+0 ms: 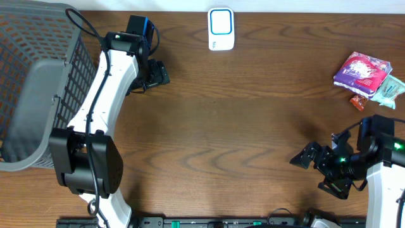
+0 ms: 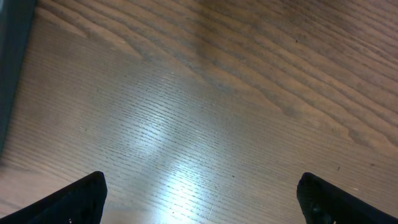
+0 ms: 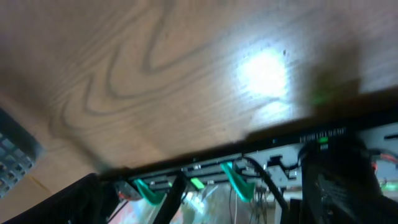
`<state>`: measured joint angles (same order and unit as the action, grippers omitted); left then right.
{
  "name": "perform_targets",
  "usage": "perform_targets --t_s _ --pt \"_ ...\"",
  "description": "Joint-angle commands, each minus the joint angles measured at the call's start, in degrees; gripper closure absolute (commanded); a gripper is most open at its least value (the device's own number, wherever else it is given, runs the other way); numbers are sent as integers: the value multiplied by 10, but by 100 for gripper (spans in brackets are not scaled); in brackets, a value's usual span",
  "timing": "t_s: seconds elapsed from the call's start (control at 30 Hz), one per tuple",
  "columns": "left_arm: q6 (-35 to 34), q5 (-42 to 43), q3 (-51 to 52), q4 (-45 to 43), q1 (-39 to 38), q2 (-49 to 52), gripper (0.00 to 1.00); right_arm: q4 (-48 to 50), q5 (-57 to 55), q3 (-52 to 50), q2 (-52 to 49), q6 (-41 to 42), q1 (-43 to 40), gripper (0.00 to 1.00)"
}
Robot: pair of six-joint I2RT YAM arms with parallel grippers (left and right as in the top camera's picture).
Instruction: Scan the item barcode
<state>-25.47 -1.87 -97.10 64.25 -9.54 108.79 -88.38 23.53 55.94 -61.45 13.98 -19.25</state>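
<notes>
The basket (image 1: 38, 82) stands just beside the left arm, so a wide swing there could knock it. The packets at the far right lie bunched. The purple packet (image 1: 362, 71) touches its neighbours, so a loose grab may drag two along. No barcode shows, so it may end up facing away from the scanner (image 1: 221, 28).

Both the left gripper (image 1: 155, 77) and the right gripper (image 1: 311, 172) gape wide and hold nothing. The packet lies far and right of the right gripper, well apart.
</notes>
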Motion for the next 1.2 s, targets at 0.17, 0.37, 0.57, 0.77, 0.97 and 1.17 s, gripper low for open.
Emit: perform_targets --t_s 0.17,0.37,0.57,0.77,0.97,1.17 --pt "3 -7 1 2 3 -7 2 56 -1 -2 39 -16 33 1" --pt "3 -7 1 2 3 -7 2 249 -1 -13 99 -74 180 1" --pt "3 -7 1 2 3 -7 2 385 -55 -23 168 -102 324 1" --pt "3 -7 1 2 3 -7 2 406 -67 -23 181 -102 347 1" --pt "3 -7 1 2 3 -7 2 407 -88 -23 181 -102 347 1" --pt "3 -7 1 2 3 -7 2 401 -102 -23 181 -97 347 1"
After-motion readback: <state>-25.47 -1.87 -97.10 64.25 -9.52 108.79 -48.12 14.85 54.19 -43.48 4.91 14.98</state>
